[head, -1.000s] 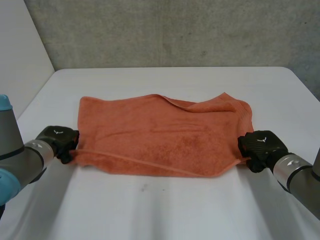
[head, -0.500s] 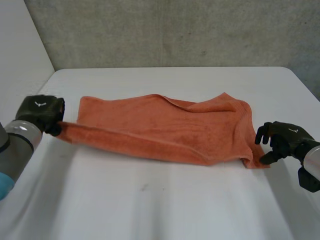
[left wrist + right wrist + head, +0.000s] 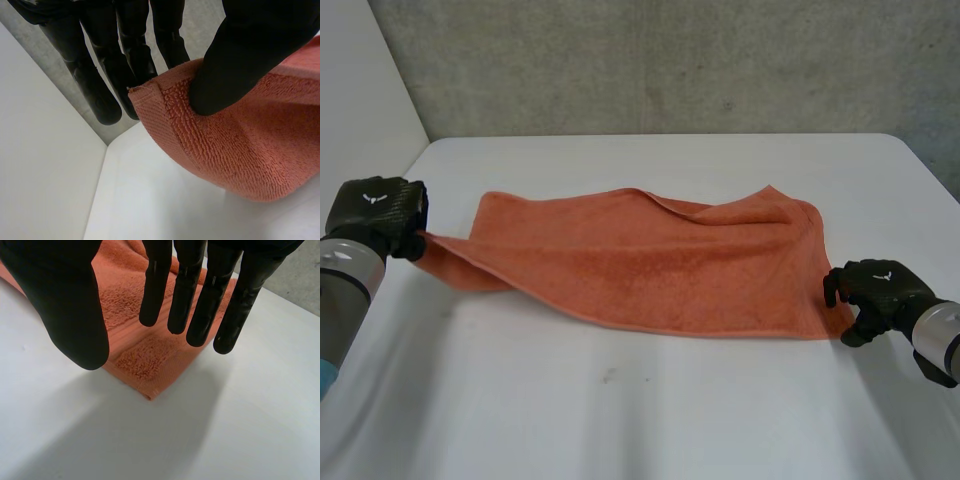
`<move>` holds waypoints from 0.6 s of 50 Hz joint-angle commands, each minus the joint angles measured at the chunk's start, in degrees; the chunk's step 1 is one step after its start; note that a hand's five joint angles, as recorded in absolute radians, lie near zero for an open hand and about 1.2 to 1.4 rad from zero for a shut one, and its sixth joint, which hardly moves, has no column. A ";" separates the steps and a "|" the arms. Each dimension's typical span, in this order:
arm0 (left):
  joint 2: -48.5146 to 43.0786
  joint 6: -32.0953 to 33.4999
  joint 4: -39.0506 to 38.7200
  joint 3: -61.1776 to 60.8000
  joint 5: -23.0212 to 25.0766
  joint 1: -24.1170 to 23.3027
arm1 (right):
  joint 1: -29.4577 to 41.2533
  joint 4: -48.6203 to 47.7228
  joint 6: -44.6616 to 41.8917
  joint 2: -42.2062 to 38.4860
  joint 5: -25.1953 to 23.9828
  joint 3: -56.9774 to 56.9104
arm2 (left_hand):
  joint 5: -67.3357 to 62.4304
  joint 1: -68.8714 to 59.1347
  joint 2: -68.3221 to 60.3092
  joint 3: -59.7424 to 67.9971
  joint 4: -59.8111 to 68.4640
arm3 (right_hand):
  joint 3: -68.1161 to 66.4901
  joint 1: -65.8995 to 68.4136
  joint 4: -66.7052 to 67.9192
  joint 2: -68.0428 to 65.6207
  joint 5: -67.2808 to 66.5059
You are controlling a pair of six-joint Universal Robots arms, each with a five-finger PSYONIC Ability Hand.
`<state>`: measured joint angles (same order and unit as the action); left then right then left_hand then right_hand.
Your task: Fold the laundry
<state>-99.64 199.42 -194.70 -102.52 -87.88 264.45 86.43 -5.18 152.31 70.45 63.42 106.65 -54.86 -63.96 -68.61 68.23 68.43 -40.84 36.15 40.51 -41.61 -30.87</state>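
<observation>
An orange towel [image 3: 640, 265] lies folded across the middle of the white table [image 3: 650, 410]. My left hand [image 3: 378, 215] pinches the towel's near left corner [image 3: 165, 107] between thumb and fingers and holds it pulled out past the left edge, a little above the table. My right hand [image 3: 875, 293] hovers just right of the near right corner [image 3: 150, 385], which lies flat on the table. Its fingers [image 3: 200, 300] are straight and apart from the thumb, with nothing between them.
A grey concrete wall [image 3: 670, 60] runs behind the table's far edge. A white wall [image 3: 360, 100] stands to the left. Bare table surface stretches in front of the towel.
My right hand let go of the near right corner, which dropped flat. My left hand carried its corner up and out to the left, stretching the front edge.
</observation>
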 commanded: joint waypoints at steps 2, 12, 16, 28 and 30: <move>-0.38 0.00 0.02 -0.23 -0.01 -0.69 | 0.14 -2.20 0.09 -2.60 0.04 -0.83 | -15.14 -16.04 -11.39 11.77 11.57 | -5.75 10.44 6.07 -4.97 -5.71; -0.55 0.00 0.02 -0.40 0.08 -0.78 | 0.14 -2.47 -0.26 -5.32 0.30 -2.59 | -15.14 -16.04 -11.39 11.77 11.57 | -6.92 11.62 7.25 -6.15 -6.89; -0.55 0.00 -0.15 -0.49 0.08 -0.78 | 0.14 -2.56 -0.79 -6.37 0.31 -3.47 | -15.14 -16.04 -11.39 11.77 11.57 | -8.60 13.30 8.93 -7.83 -8.57; -0.64 0.00 -0.24 -0.67 0.08 -0.78 | 0.23 -3.70 -0.96 -7.17 0.39 -4.26 | -15.14 -16.04 -11.39 11.77 11.57 | -15.34 20.03 15.66 -14.56 -15.30; -0.64 0.00 -0.24 -0.67 0.08 -0.78 | 0.32 -3.70 -0.96 -7.26 0.48 -4.35 | -15.14 -16.04 -11.39 11.77 11.57 | -15.34 20.03 15.66 -14.56 -15.30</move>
<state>-100.28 199.42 -194.93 -103.13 -87.80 263.67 86.62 -8.47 151.33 63.53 63.81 102.66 -54.86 -63.96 -68.63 68.23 68.46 -47.98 41.13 48.01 -48.08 -36.26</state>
